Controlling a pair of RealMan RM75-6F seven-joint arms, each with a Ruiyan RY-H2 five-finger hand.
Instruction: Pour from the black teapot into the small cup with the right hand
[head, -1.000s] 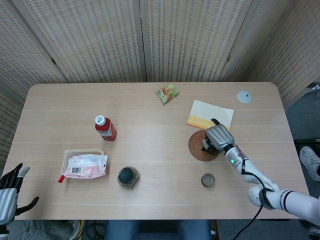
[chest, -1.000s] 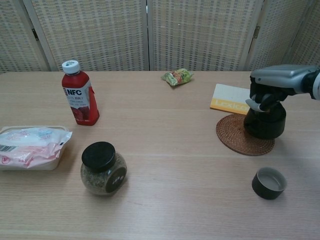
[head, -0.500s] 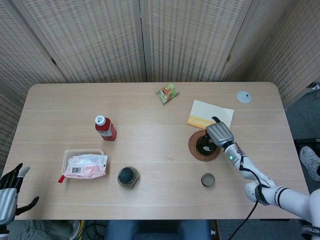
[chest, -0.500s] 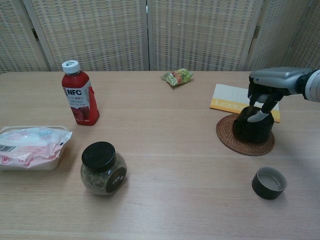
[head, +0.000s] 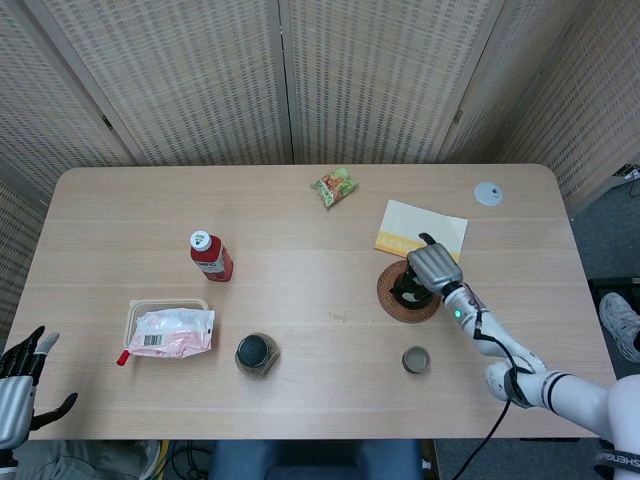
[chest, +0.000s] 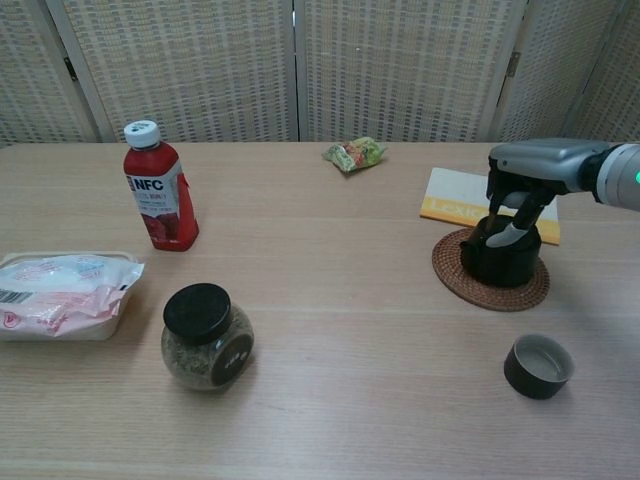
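The black teapot (head: 404, 293) (chest: 500, 262) stands upright on a round woven coaster (head: 385, 292) (chest: 450, 280) at the right of the table. My right hand (head: 433, 266) (chest: 530, 165) is over it from the right, and its fingers (chest: 508, 235) reach down and grip the pot's top. The small dark cup (head: 416, 359) (chest: 538, 366) stands by itself nearer the front edge, a little right of the coaster. My left hand (head: 15, 385) hangs off the table's front left corner with fingers spread, holding nothing; only the head view shows it.
A yellow-edged booklet (head: 420, 230) (chest: 450, 198) lies just behind the coaster. A snack bag (head: 334, 186) (chest: 354, 153), a red bottle (head: 210, 256) (chest: 160, 198), a black-lidded jar (head: 257, 354) (chest: 207, 336) and a tray with a packet (head: 168, 330) (chest: 60, 295) lie left. A white disc (head: 487, 194) sits far right.
My right hand has carried the teapot leftwards from the coaster's right edge to its middle, where it now sits. The cup and the left hand have not moved.
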